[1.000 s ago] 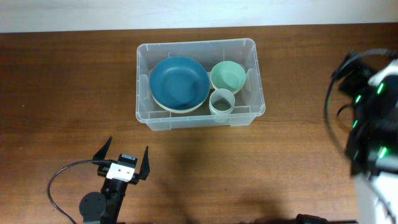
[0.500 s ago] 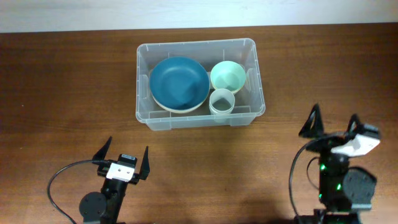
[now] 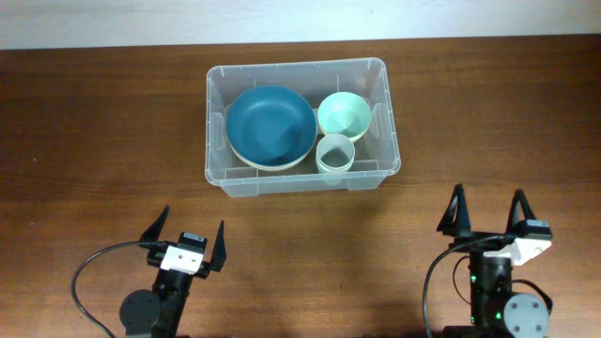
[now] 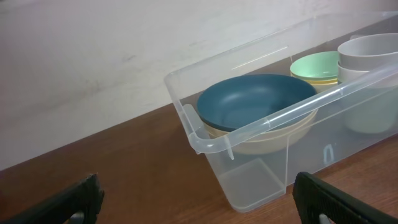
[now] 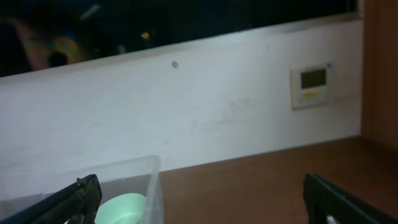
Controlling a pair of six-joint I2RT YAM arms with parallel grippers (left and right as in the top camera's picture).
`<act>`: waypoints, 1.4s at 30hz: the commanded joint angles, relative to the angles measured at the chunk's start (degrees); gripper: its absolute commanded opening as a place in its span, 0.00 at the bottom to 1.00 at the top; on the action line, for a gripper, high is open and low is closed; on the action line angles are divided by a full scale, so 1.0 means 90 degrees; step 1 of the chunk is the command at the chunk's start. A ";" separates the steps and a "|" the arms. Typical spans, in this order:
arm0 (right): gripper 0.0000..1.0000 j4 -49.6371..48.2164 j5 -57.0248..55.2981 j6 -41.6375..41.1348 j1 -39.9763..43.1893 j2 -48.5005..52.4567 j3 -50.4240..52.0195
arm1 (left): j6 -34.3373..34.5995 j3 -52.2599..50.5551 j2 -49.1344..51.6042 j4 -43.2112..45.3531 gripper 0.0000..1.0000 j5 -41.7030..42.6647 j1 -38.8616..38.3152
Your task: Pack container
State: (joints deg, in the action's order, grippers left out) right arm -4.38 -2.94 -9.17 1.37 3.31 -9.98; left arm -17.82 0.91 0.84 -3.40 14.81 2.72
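The clear plastic container (image 3: pixel 218 165) stands at the table's far middle. Inside it lie a dark blue bowl (image 3: pixel 270 125) on a cream one, a mint green bowl (image 3: pixel 344 115) and a pale grey cup (image 3: pixel 334 153). My left gripper (image 3: pixel 192 231) is open near the front left, well short of the container. My right gripper (image 3: pixel 488 210) is open near the front right, also apart from it. In the left wrist view the container's corner (image 4: pixel 205 140), blue bowl (image 4: pixel 255 99) and grey cup (image 4: pixel 370 59) sit ahead of the open gripper (image 4: pixel 199 199). The right wrist view shows the container's edge (image 5: pixel 152 177) and the mint bowl (image 5: pixel 124 208) low at the left.
Bare brown wooden table (image 3: pixel 94 141) surrounds the container. A black cable (image 3: pixel 89 272) loops beside the left arm's base. A white wall (image 5: pixel 205 112) with a small white panel (image 5: pixel 311 84) rises behind the table's far edge.
The right arm has swung in from the right edge to the front right and is still moving, its open fingers now pointing at the container. The left arm and the container have not moved.
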 commanded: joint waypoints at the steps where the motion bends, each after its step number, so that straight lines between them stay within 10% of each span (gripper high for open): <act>1: 0.99 -0.0102 0.0389 0.0187 0.0049 -0.0347 0.0325 | 0.0068 -0.0044 -0.0019 -0.0005 1.00 0.0097 0.0044; 42: 0.99 0.0896 0.1307 0.1158 0.0066 -0.0287 0.1073 | 0.0068 -0.0044 -0.0019 -0.0005 1.00 0.0095 0.0044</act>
State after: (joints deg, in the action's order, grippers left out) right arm 3.40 7.64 0.67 1.74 0.80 -0.58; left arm -17.82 0.91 0.84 -3.40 14.81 2.72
